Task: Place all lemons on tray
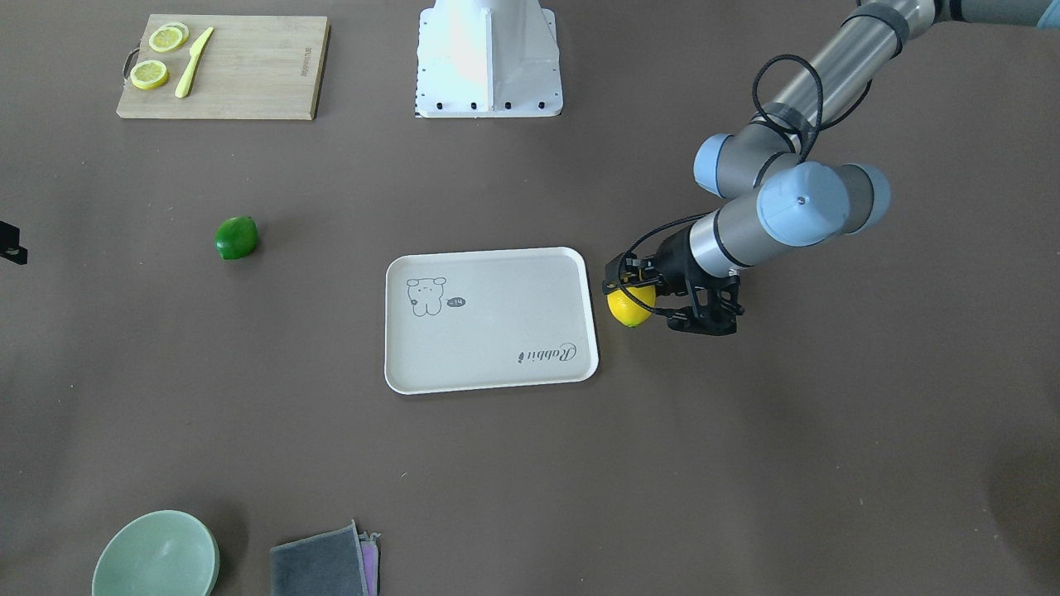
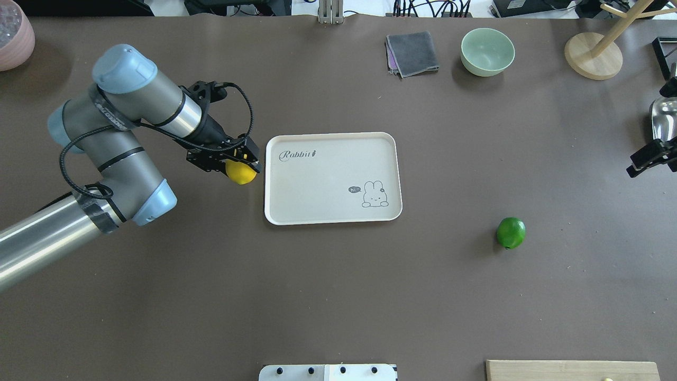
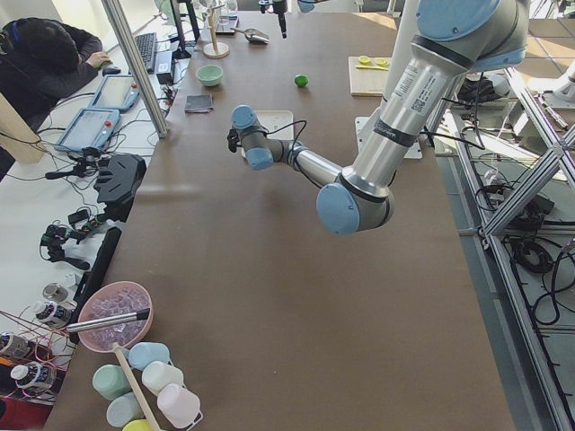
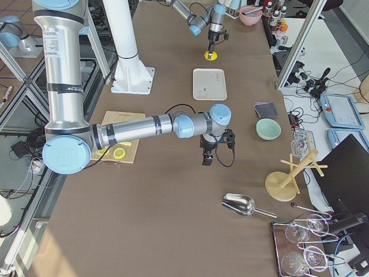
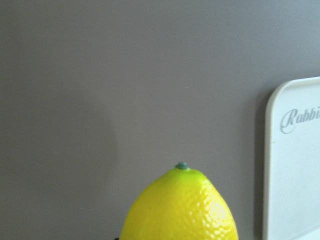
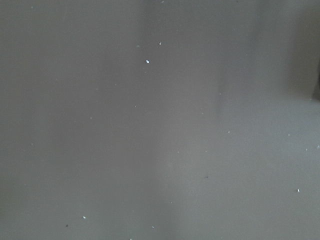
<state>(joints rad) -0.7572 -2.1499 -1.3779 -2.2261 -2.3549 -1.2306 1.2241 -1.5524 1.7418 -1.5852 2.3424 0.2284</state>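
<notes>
The yellow lemon (image 2: 241, 173) sits in my left gripper (image 2: 239, 165), which is shut on it just left of the tray (image 2: 332, 211). The lemon hangs above the table. In the left wrist view the lemon (image 5: 180, 210) fills the bottom and the tray's rim (image 5: 270, 150) stands to its right. The green lemon (image 2: 511, 232) lies on the table right of the tray, which has nothing on it. My right gripper (image 2: 651, 157) hovers at the table's far right edge, partly cut off, so I cannot tell its jaw state.
A grey cloth (image 2: 412, 53) and a green bowl (image 2: 487, 51) lie beyond the tray. A wooden stand (image 2: 593, 55) and a metal scoop (image 2: 664, 114) are at the far right. A bamboo board (image 1: 224, 68) with lemon slices and a knife lies near the robot's base.
</notes>
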